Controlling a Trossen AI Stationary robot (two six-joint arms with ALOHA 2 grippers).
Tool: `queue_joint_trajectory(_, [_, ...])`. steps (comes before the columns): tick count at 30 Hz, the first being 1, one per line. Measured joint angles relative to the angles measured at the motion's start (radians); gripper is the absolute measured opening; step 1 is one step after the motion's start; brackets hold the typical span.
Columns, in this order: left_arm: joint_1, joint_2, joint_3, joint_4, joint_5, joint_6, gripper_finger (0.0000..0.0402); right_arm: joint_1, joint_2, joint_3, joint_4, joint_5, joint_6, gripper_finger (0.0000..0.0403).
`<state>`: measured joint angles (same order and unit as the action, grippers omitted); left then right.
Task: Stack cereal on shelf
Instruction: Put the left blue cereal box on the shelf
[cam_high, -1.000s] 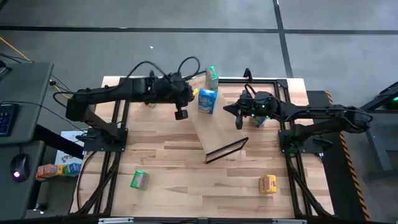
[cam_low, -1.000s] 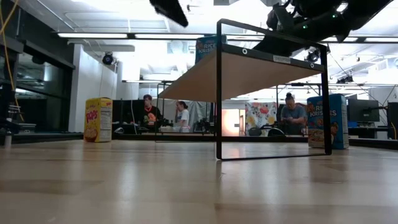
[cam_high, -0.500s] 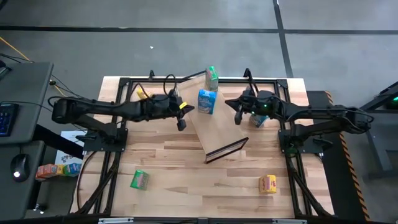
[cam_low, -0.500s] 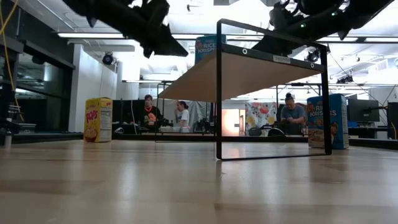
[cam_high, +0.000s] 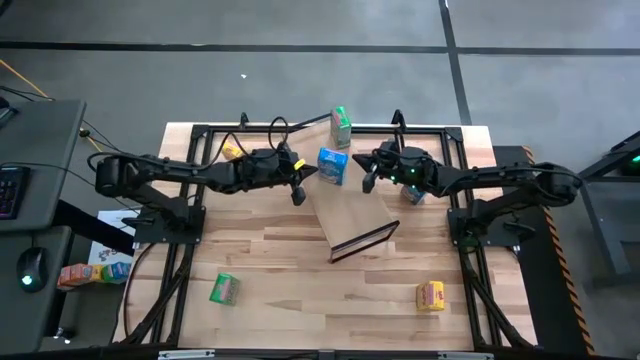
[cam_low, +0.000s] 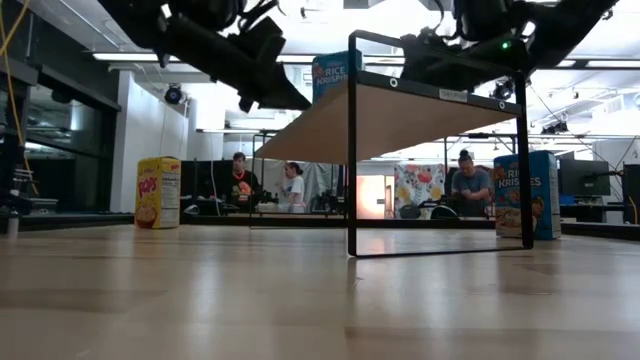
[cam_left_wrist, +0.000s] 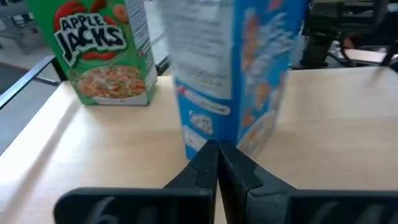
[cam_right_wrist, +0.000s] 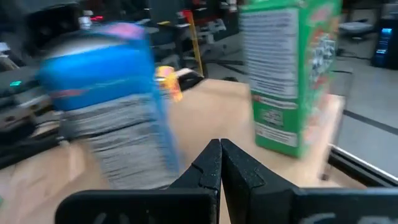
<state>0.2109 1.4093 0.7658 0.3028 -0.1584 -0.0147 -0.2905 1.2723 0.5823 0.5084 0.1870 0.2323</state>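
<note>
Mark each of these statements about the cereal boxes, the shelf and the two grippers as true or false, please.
1. A blue box stands on the shelf. True.
2. The left gripper holds the blue box. False: its fingers are shut on nothing, beside the box.
3. A green box stands upright at the shelf's far end. True.
4. The right gripper is open. False: it is shut.
5. A green box lies on the tabletop. True.
</note>
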Motion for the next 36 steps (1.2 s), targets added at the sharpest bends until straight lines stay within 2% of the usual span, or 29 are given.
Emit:
queue_joint_trajectory(3, [0.018,0.009,0.000,0.009,0.002,0.000,0.0000,-0.023,0.011,0.000,0.002,0.029,0.021,0.0000])
queue_joint_trajectory(12, [0.069,0.096,0.029,0.056,0.111,-0.019,0.0000,-0.036,0.065,0.000,0.033,-0.029,0.081,0.0000])
queue_joint_trajectory(16, [0.071,0.116,0.043,0.057,0.092,0.003,0.0000,-0.035,0.061,0.000,0.025,-0.035,0.075,0.0000])
queue_joint_trajectory(22, [0.071,0.001,0.044,-0.068,-0.057,0.061,0.0000,-0.037,0.060,0.000,-0.001,-0.038,0.054,0.0000])
queue_joint_trajectory(25, [0.061,-0.082,0.038,-0.152,-0.052,0.043,0.0000,-0.037,0.060,0.000,-0.005,-0.044,0.049,0.0000])
queue_joint_trajectory(28, [0.022,-0.148,-0.003,-0.160,0.016,0.019,0.0000,-0.037,0.060,0.000,-0.004,-0.050,0.039,0.0000])
queue_joint_trajectory(31, [-0.035,-0.175,-0.058,-0.130,0.026,-0.022,0.0000,-0.037,0.060,0.000,-0.004,-0.053,0.036,0.0000])
queue_joint_trajectory(36, [-0.107,-0.143,-0.160,0.065,0.013,-0.063,0.0000,-0.037,0.059,0.000,-0.003,-0.089,0.019,0.0000])
